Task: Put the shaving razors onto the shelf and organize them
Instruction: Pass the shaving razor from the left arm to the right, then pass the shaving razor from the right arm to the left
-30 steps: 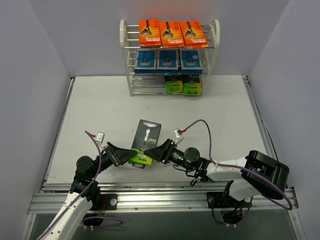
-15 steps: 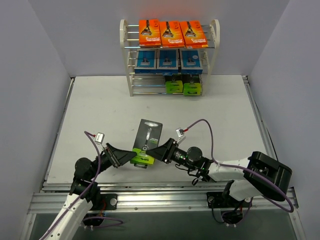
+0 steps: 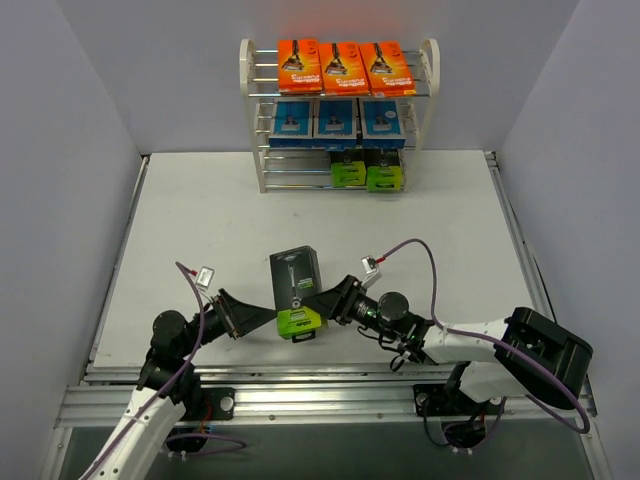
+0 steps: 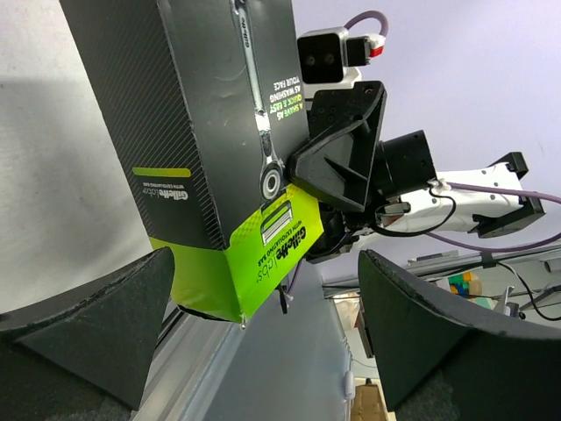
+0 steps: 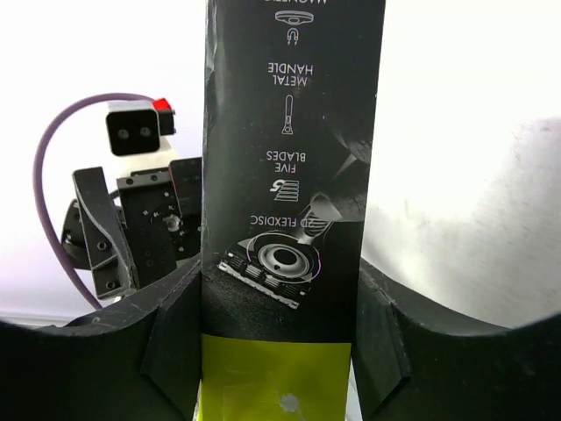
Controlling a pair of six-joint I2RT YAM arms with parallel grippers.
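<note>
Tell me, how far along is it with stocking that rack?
Nearly done. The shelf holds eight packs: three orange packs on top, three blue packs below, two green boxes lower down. The last box is clamped in the right fingers, the left fingers open beside it. Left: set it beside those two.
</note>
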